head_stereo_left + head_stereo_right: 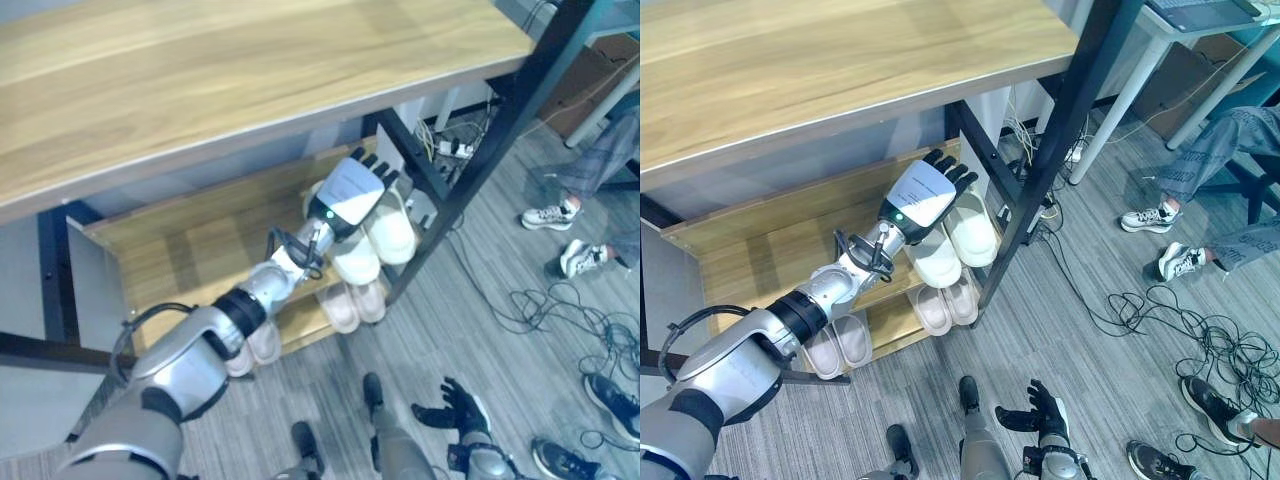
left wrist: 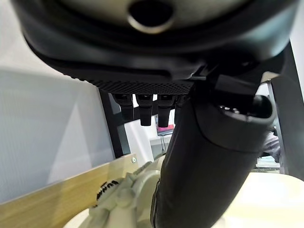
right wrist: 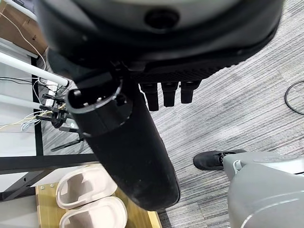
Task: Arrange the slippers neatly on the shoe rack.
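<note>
A cream pair of slippers point(image 1: 385, 240) lies at the right end of the rack's middle shelf point(image 1: 200, 240). My left hand point(image 1: 355, 190) reaches in under the top board point(image 1: 250, 80) and rests on this pair with straight fingers, open. In the left wrist view its thumb point(image 2: 209, 161) points down at a cream slipper point(image 2: 266, 199). Two more pale pairs sit on the lowest shelf, one to the right point(image 1: 945, 300) and one to the left point(image 1: 840, 345). My right hand point(image 1: 1035, 410) hangs open low over the floor, holding nothing; the right wrist view shows a slipper pair point(image 3: 90, 199) past it.
The rack's black corner post point(image 1: 480, 170) stands just right of the cream pair. A person's legs and white sneakers point(image 1: 550, 215) are at the right. Loose cables point(image 1: 560, 320) and dark shoes point(image 1: 610, 395) lie on the grey carpet. A power strip point(image 1: 455, 148) sits behind the rack.
</note>
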Robot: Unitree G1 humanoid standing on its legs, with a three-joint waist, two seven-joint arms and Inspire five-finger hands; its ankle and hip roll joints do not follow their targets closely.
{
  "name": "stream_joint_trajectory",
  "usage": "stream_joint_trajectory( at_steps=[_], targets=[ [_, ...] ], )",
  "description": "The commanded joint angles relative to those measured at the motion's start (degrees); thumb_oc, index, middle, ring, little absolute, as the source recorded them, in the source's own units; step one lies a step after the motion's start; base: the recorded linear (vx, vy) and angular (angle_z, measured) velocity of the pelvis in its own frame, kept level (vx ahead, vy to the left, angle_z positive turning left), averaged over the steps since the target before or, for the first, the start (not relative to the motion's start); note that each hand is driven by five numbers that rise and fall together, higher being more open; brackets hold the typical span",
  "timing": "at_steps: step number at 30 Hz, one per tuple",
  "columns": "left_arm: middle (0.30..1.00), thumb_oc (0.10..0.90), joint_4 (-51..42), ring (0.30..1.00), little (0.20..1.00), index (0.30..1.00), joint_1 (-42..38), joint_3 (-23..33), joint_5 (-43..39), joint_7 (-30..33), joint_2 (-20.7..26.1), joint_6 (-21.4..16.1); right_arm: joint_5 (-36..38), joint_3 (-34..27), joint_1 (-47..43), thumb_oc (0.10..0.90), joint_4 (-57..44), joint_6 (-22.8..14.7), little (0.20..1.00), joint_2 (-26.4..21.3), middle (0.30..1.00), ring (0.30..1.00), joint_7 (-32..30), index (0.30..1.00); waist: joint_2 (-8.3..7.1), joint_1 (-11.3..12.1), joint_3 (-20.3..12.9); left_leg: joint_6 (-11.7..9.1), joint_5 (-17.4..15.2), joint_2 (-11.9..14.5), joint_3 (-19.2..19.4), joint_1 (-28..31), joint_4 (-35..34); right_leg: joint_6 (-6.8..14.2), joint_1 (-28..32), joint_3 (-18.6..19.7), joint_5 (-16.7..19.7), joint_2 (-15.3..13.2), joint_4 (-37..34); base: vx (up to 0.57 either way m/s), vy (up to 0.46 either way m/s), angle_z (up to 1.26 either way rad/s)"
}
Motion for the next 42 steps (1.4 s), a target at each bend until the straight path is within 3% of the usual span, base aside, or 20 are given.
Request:
stream_joint_trajectory(
  at_steps=[1, 27, 33, 36, 42],
  targets=[
    [0.900, 0.800, 0.59, 0.900, 0.900, 0.900, -7.83, 5.61, 0.93, 2.03, -1.77, 1.61, 1.88, -1.48, -1.71, 0.800, -0.12, -2.11, 0.900, -4.18, 0.900, 0.900, -0.54, 0.900, 5.83, 1.25, -0.32, -1.62, -3.67, 2.25, -9.12, -0.28, -2.15, 3.13, 7.71, -2.94, -12.13, 3.70, 2.01, 0.00, 0.000, 0.00],
    [0.900, 0.800, -2.77, 0.900, 0.900, 0.900, 1.39, 8.46, 0.05, 2.23, -0.37, -0.49, 2.15, -1.63, -1.41, 0.800, 3.39, -0.93, 0.900, -1.71, 0.900, 0.900, 0.14, 0.900, 5.49, 2.63, -4.27, -1.99, -4.08, 2.00, -10.10, 3.24, -2.15, 2.96, 11.58, -4.30, -12.61, 3.53, 1.38, 0.00, -0.008, 0.03],
    [0.900, 0.800, -11.07, 0.900, 0.900, 0.900, 5.79, 12.92, -4.52, 0.86, 1.62, -3.31, 2.16, -2.79, -0.55, 0.800, 3.98, 0.09, 0.900, -0.58, 0.900, 0.900, 0.24, 0.900, 5.69, 3.20, -5.24, -1.98, -4.16, 1.96, -10.42, 4.27, -2.15, 2.80, 12.88, -4.64, -12.87, 3.50, 1.31, 0.00, -0.008, 0.01],
    [0.900, 0.800, -17.62, 0.900, 0.900, 0.900, 12.03, 18.10, -10.72, 0.40, 3.65, -5.76, 1.86, -3.45, -0.80, 0.800, 5.19, 1.01, 0.900, 1.06, 0.900, 0.900, 0.33, 0.900, 5.84, 4.23, -5.87, -2.00, -4.16, 1.82, -11.03, 5.39, -2.15, 2.55, 14.07, -5.13, -13.12, 3.49, 1.33, 0.02, -0.011, 0.03],
    [0.900, 0.800, -19.34, 0.900, 0.900, 0.900, 20.53, 22.48, -15.24, 0.20, 3.38, -6.60, 1.33, -3.78, -1.29, 0.800, 6.28, 1.81, 0.900, 2.43, 0.900, 0.900, -0.29, 0.900, 5.86, 5.11, -6.56, -2.05, -3.99, 1.78, -11.45, 5.91, -2.15, 2.20, 14.91, -5.75, -12.99, 3.52, 0.76, 0.02, -0.009, 0.09]
  ],
)
